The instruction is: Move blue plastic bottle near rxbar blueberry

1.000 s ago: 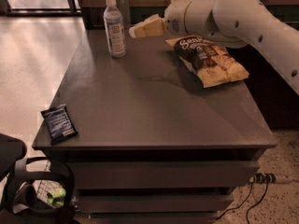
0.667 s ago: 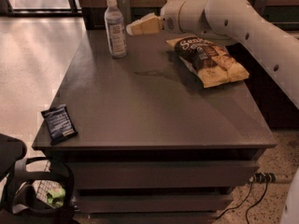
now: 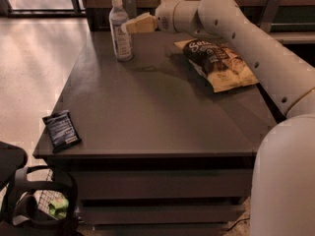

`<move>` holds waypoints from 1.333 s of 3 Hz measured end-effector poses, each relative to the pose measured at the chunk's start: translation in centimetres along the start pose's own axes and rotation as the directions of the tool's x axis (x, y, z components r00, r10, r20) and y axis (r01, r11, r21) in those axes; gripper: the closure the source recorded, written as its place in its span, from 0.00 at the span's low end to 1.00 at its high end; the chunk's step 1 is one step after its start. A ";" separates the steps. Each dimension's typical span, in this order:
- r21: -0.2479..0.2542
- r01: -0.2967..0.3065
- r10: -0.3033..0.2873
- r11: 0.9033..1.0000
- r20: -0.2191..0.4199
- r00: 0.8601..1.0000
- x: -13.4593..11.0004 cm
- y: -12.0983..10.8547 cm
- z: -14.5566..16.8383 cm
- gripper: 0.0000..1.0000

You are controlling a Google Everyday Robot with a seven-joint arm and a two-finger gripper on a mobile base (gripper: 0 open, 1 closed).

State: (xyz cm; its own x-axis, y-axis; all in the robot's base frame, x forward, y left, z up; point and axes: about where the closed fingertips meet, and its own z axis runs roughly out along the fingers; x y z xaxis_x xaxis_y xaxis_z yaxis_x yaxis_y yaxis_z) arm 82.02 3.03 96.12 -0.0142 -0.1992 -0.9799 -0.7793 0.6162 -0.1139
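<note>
The blue plastic bottle [image 3: 119,29] stands upright near the table's far left corner, clear bluish with a white cap and a pale label. The gripper [image 3: 129,25] reaches in from the right at the height of the bottle's upper body, its pale fingertips right at the bottle's right side. The rxbar blueberry [image 3: 61,130], a small flat dark blue wrapper, lies at the table's near left corner, far from the bottle.
A large yellow-and-brown chip bag [image 3: 219,63] lies on the right half of the dark table [image 3: 157,112]. The white arm spans the right side above it. A black wire basket [image 3: 39,200] sits on the floor at the lower left.
The gripper has moved left across the back of the table and now reaches the bottle's right side. The bottle, the wrapper and the chip bag have not moved.
</note>
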 end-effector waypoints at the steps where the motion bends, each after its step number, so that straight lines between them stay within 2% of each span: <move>1: -0.056 -0.025 0.027 0.998 0.030 0.999 0.1 1.0 2.8 0.00; 3: -0.135 -0.040 0.048 0.990 0.059 0.997 -0.2 2.9 6.5 0.03; 4: -0.154 -0.047 0.057 0.987 0.062 0.996 0.0 3.5 7.5 0.34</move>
State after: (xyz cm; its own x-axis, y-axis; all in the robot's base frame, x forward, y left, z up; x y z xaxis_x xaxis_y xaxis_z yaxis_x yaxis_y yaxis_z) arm 83.95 10.88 94.46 -0.0198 -0.1160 -0.9930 -0.8649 0.5003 -0.0412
